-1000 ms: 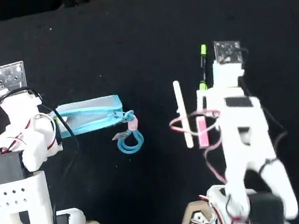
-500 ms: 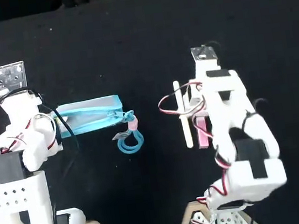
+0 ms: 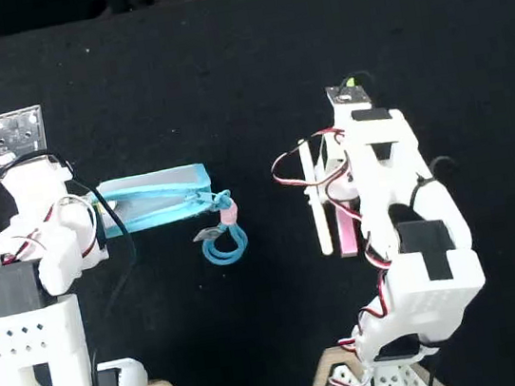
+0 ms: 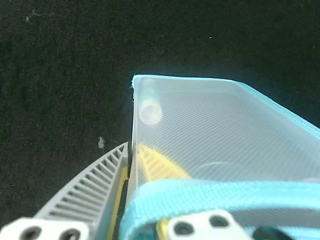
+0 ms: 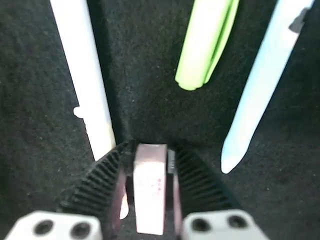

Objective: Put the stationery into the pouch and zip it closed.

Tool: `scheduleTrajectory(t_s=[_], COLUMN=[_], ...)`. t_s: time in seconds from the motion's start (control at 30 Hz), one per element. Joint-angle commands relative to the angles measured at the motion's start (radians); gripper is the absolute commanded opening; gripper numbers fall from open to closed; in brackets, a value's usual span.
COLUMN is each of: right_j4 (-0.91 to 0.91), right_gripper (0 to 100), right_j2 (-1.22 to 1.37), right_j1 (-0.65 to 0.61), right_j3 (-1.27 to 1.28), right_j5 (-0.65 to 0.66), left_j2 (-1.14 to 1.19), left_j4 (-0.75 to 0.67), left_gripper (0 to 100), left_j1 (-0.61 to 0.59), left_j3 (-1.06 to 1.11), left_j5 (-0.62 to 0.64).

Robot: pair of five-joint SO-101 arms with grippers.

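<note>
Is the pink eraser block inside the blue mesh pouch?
Out: the eraser is between the right gripper's jaws, apart from the pouch.

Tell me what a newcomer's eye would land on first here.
The light blue mesh pouch stands out on the black table, one end clamped in the left end effector. Across from it, the right end effector is closed on a pink eraser, with a white pen, a green highlighter and a pale blue pen lying beside it.
</note>
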Motion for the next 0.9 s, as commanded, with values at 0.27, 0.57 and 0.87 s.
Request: scheduleTrajectory(t_s=[0.27,0.57,0.87], right_j4=[0.051,-0.141,-0.028], right_gripper=[1.1,1.8,10.5], right_j2=[-0.111,-0.317,-0.117], right_j1=[-0.015,-0.017,-0.02], right_j3=[-0.07,0.162,0.025], right_j5=[0.002,0.089,0.083], left_j2=[0.008,0.008,0.008], left_j4=[-0.006,-0.006,-0.005], left_gripper=[3,3,3], left_j1=[-0.013,-0.013,-0.015], left_j3=[0.005,0.005,0.005], left_j5=[0.009,0.009,0.009])
